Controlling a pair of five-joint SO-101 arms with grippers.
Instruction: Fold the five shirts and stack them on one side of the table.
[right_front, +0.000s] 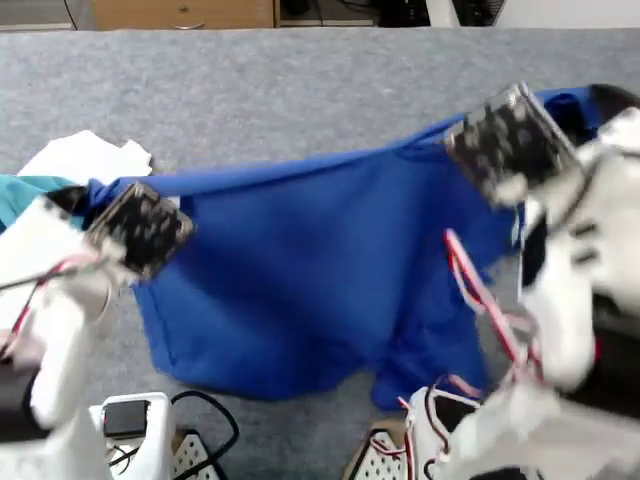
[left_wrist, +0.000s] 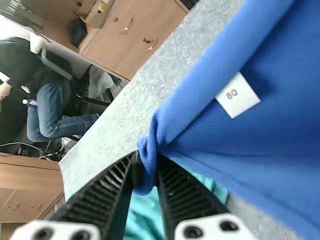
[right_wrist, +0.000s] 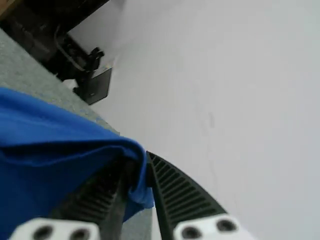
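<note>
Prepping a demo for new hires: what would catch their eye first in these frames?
The big blue shirt, stretched across the middle of the grey table between the two arms. The left gripper is shut on a bunched corner at one end, the right gripper on the other end. A white garment and a teal garment lie at the table's edge by the left arm.

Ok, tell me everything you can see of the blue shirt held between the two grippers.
The royal-blue fabric shirt looks smooth and opaque, with a small white tag sewn on it. It hangs stretched between the left gripper and the right gripper, each shut on a bunched bit of its upper edge. The lower part sags in loose folds over the grey table, close to a teal garment.
</note>
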